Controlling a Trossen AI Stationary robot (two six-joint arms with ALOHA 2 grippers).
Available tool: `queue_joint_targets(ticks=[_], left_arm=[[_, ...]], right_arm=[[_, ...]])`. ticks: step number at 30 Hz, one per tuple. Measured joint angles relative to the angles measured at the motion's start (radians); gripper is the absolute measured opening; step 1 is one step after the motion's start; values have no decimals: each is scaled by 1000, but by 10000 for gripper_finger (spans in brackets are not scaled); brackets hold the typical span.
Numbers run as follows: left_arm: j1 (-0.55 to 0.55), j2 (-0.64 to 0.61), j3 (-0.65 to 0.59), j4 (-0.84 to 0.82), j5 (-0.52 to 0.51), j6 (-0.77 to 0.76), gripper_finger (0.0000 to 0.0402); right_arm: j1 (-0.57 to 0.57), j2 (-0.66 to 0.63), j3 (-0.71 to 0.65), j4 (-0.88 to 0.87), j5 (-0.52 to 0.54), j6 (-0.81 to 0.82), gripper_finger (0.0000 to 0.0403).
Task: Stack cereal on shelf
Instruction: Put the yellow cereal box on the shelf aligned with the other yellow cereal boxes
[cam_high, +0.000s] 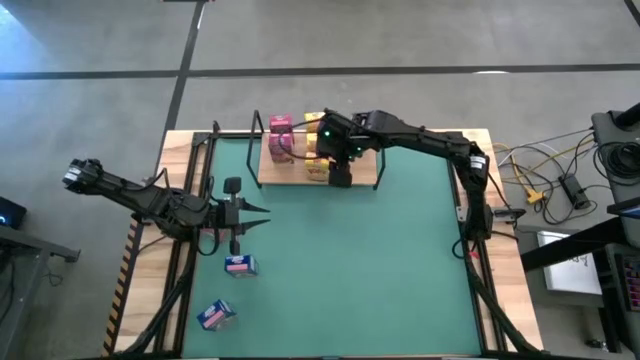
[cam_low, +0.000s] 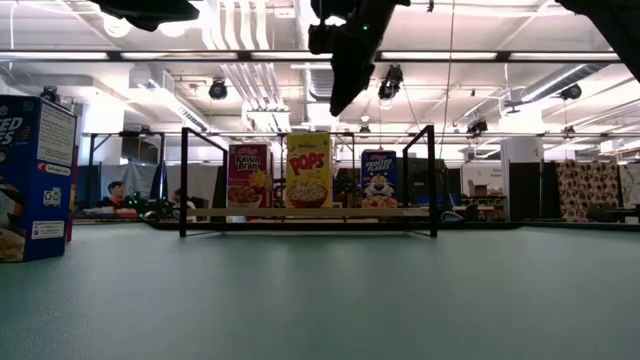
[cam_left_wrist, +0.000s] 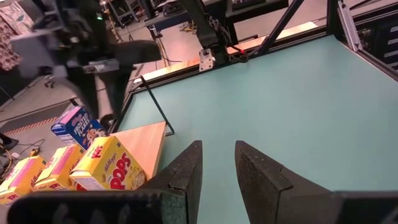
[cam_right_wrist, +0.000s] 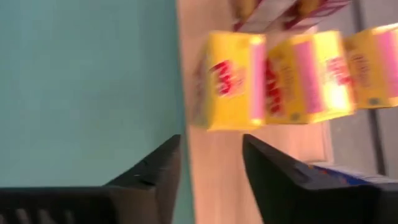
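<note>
1. Green mat (cam_high: 350, 260) on wood table (cam_high: 505, 290); grey floor beyond. Low view: workshop w/ ceiling lights, a person seated far back.
2. Shelf (cam_high: 290, 172) at mat's far edge. Pink boxes (cam_high: 280, 140), yellow boxes (cam_right_wrist: 280, 78) & 1 blue box (cam_low: 378, 180) upright on it.
3. R gripper (cam_right_wrist: 211, 168) above shelf, just beside yellow boxes; fingers apart, nothing between them.
4. L gripper (cam_left_wrist: 217, 168) over mat's left side, fingers parted a little, empty.
5. 2 blue boxes (cam_high: 240, 265) (cam_high: 215, 314) on mat near L gripper.
</note>
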Motion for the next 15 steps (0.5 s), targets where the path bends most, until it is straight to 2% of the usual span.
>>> queue_joint_targets(ticks=[3,8,15], left_arm=[[0,0,0,0,0,-7,77],[0,0,0,0,0,-7,77],[0,0,0,0,0,-7,77]], right_arm=[[8,5,-27,-1,-39,-8,101],[14,7,-104,66,-40,-26,24],[12,7,-196,179,-37,-35,13]])
